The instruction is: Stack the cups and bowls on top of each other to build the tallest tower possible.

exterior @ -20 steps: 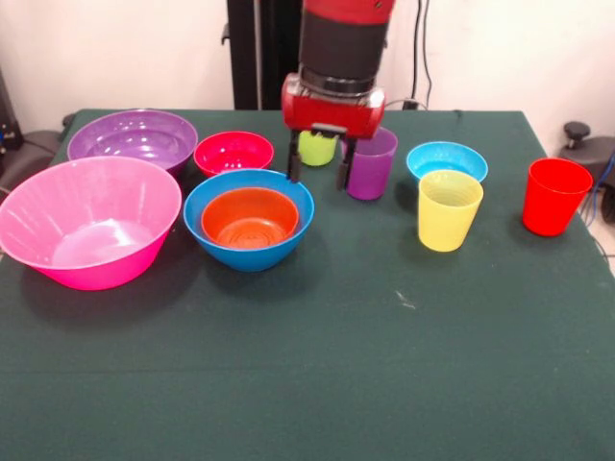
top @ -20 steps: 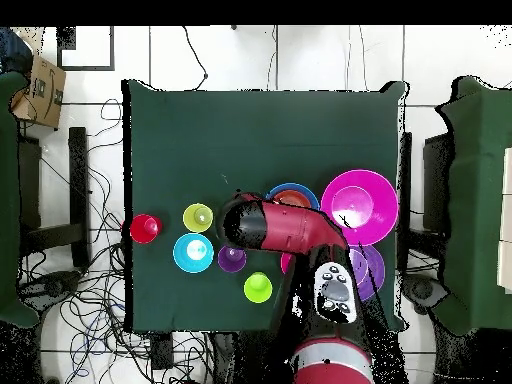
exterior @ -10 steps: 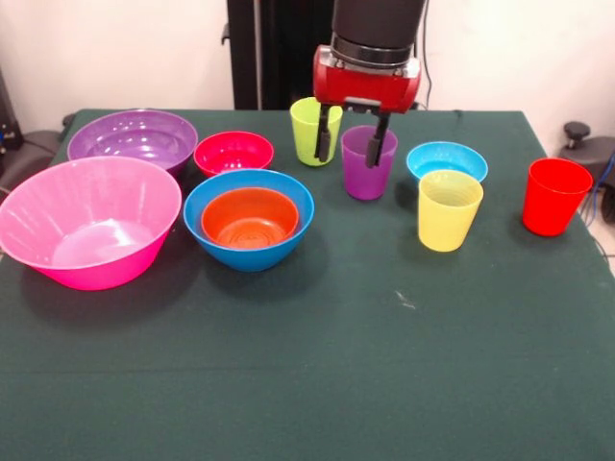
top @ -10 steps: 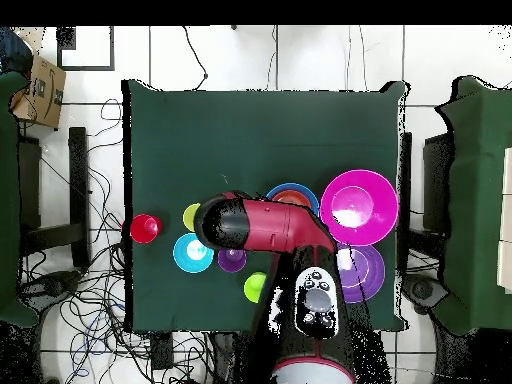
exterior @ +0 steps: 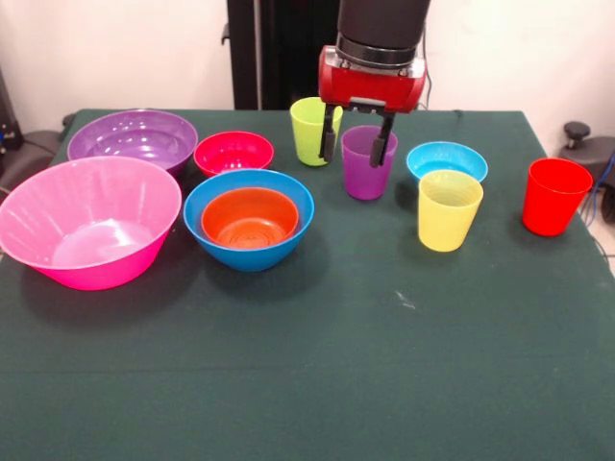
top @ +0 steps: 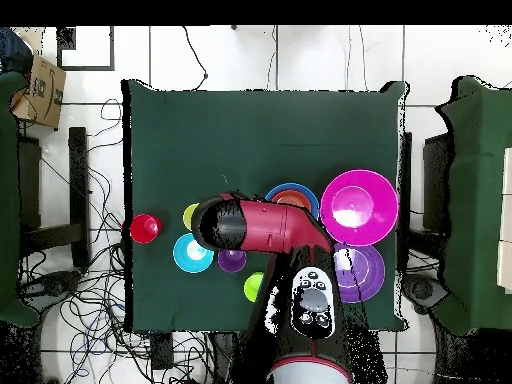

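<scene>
Scanning left to right on the green desk (exterior: 317,375): big pink bowl (exterior: 86,221), purple bowl (exterior: 133,137) behind it, small red bowl (exterior: 233,152), then the blue bowl (exterior: 249,219) with the orange bowl (exterior: 250,216) nested inside. Next the lime cup (exterior: 313,130) and the purple cup (exterior: 368,163), with the hand (exterior: 356,146) spread wide, fingers hovering above and in front of the purple cup, not clenched on it. Further right: light blue bowl (exterior: 446,159), yellow cup (exterior: 449,210), red cup (exterior: 554,196), all upright and apart.

A green-clothed table (exterior: 384,384) carries upright cups (exterior: 449,209) and bowls (exterior: 88,221).
</scene>
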